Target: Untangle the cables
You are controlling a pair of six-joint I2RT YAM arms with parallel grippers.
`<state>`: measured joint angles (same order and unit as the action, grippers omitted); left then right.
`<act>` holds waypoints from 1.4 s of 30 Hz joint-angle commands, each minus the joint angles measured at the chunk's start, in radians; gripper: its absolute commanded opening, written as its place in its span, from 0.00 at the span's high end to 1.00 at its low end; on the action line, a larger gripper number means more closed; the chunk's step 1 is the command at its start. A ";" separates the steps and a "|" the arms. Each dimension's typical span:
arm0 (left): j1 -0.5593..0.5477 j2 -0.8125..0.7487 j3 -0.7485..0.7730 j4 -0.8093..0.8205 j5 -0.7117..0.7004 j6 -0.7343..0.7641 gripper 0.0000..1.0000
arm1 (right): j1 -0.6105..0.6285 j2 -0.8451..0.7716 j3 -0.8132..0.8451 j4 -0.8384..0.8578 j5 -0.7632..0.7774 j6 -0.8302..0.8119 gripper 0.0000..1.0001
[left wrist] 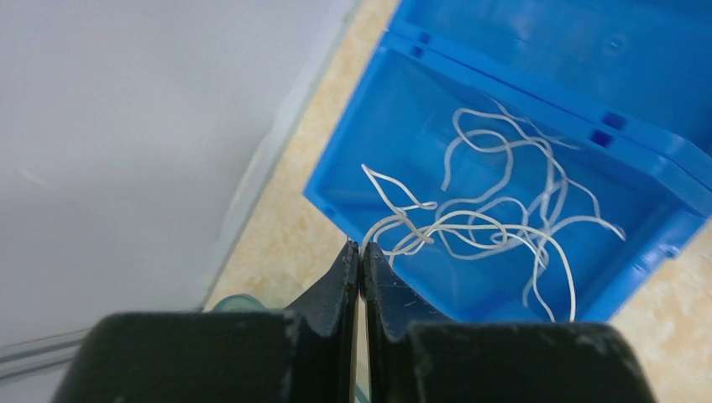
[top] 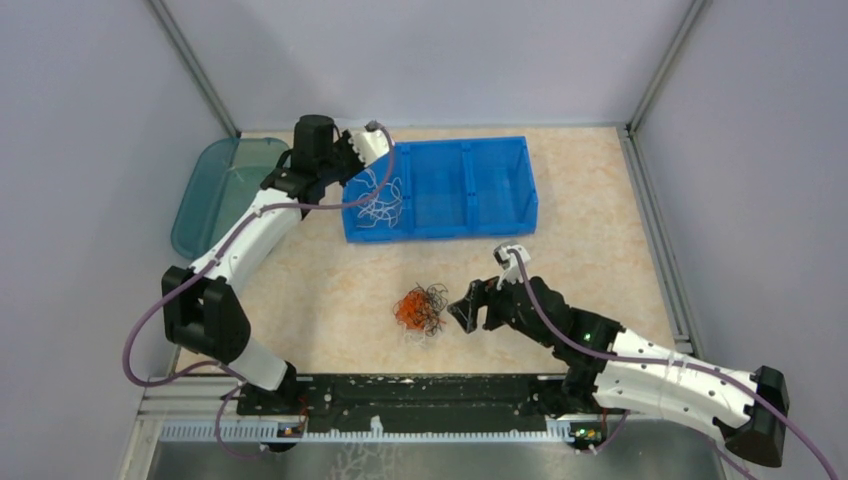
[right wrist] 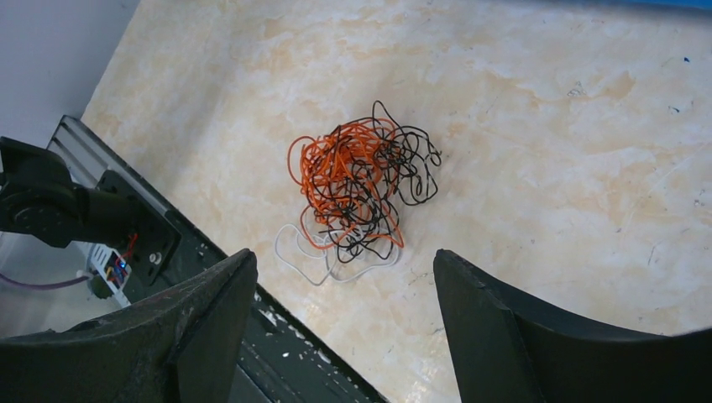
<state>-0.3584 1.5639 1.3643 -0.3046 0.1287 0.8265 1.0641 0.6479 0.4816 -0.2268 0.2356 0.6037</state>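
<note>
Seen from above, the tangled clump (top: 421,308) of orange and black cables lies on the counter (top: 590,220) close to the middle of its near edge. It sits just beside the right gripper (top: 466,308), which faces it with jaws spread and empty. The left gripper (top: 352,152) is well apart, up by the far left corner over the end compartment of the blue bin (top: 490,150), where the loose white cables (top: 380,198) lie — so the right arm is much the nearer to the knot. In the left wrist view the fingers are pressed together with white cable nipped between their tips. The white cables (left wrist: 495,218) sprawl inside the bin just ahead of the tips. In the right wrist view the clump (right wrist: 361,189) sits straight ahead between the parted fingers, roundish with no clear long axis. A white loop peeks from under its nearer side — how the strands interlock is too dense to read.
</note>
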 commanded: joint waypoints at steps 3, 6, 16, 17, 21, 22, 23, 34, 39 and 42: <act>-0.010 0.018 0.010 0.188 -0.087 -0.051 0.89 | 0.002 -0.004 -0.004 0.055 0.065 -0.007 0.22; -0.022 0.028 0.025 0.116 -0.047 -0.057 0.78 | 0.002 0.004 0.025 0.059 0.108 -0.033 0.22; -0.022 0.060 0.180 -0.188 0.042 -0.085 0.11 | -0.012 0.119 0.144 -0.032 0.050 -0.059 0.20; -0.019 0.056 0.205 -0.216 0.062 -0.089 0.11 | -0.012 0.132 0.149 -0.038 0.032 -0.073 0.21; -0.017 0.029 0.263 -0.355 0.153 -0.128 0.08 | -0.012 0.159 0.134 -0.002 -0.053 -0.173 0.26; -0.016 0.013 0.259 -0.386 0.175 -0.143 0.07 | -0.011 0.166 0.127 0.022 -0.083 -0.208 0.27; -0.011 -0.005 0.246 -0.411 0.209 -0.162 0.06 | -0.012 0.181 0.119 0.047 -0.116 -0.242 0.27; 0.078 -0.272 -0.025 -0.458 0.432 -0.196 0.02 | 0.031 0.574 0.162 0.262 -0.225 -0.522 0.12; 0.091 -0.401 -0.118 -0.443 0.477 -0.196 0.05 | 0.039 0.723 0.231 0.333 -0.222 -0.590 0.12; 0.091 -0.526 -0.259 -0.343 0.500 -0.159 0.04 | 0.039 0.817 0.279 0.356 -0.211 -0.577 0.16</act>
<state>-0.2684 1.1568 1.2167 -0.7132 0.5510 0.6403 1.0931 1.3899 0.6621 0.0090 0.0177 0.0692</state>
